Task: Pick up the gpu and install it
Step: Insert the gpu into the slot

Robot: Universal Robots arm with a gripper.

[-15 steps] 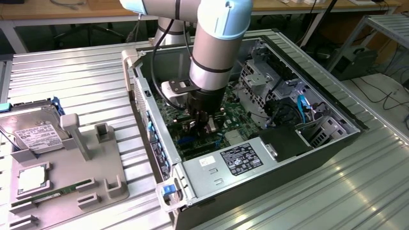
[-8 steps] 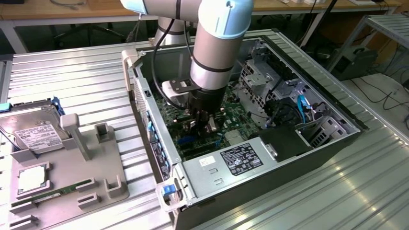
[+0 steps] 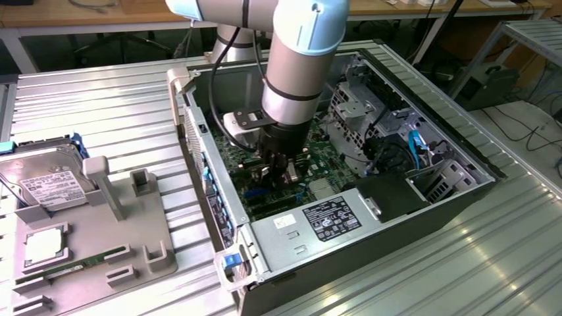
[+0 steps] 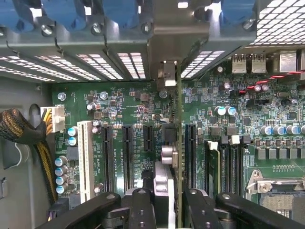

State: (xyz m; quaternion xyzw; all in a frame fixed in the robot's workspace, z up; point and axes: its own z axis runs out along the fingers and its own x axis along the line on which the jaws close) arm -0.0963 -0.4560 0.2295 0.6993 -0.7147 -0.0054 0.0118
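- hand point(image 4: 164, 200) closed on gpu point(image 4: 174, 143), card held edge-on over motherboard point(image 4: 119, 109) slots inside open computer case point(image 3: 439, 197)
- power supply point(image 3: 325, 220) label unreadable
- hard drive point(image 3: 44, 187), white label, near worktop point(image 3: 105, 112) edge

Reaches straight down from twelve o'clock in the exterior view, wrist vertical, gripper point(image 3: 279, 172) low, black fingers point(image 4: 143, 210) clamped on the upright gpu point(image 4: 177, 143).
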